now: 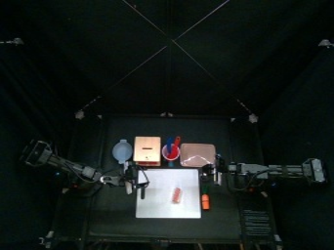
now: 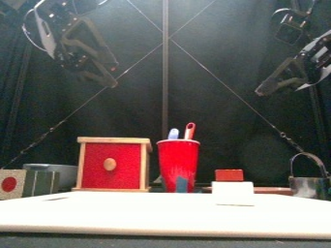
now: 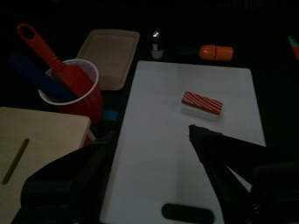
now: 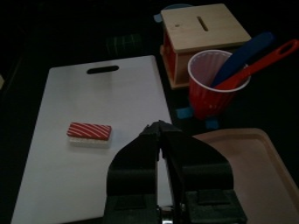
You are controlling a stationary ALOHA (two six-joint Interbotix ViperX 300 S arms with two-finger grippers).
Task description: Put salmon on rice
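While both arms hang raised above the counter [image 1: 92,220], one from each side, a single salmon [image 3: 202,102] is seen lying on top of a single white rice [image 2: 234,194] block, the pair resting on the one white cutting board [image 1: 167,209] near the counter's front edge. Seen from above, the stacked piece [image 1: 175,198] lies toward the board's middle. One brighter orange oblong piece [image 1: 205,202] is found off the board, just beside its right edge.

Behind the board, toward the counter's rear edge, several things are lined up: one red cup [image 2: 177,165] holding two utensils, a blue one [image 2: 172,134] and a red one [image 2: 189,130]; one wooden box [image 2: 112,163] with a red front and a round knob; one pinkish tray [image 4: 246,150] toward the right; and one metal container [image 2: 307,185] at the far right. At the far left, one pale round object [image 1: 121,150] is seen from above, too small to be made out.

The left pincer [image 3: 152,157] is held released, its two jaws spread wide apart above the board with nothing between them. The right pincer [image 4: 159,140] is clenched, its two jaws pressed together on nothing, poised over the board's right edge near the tray.
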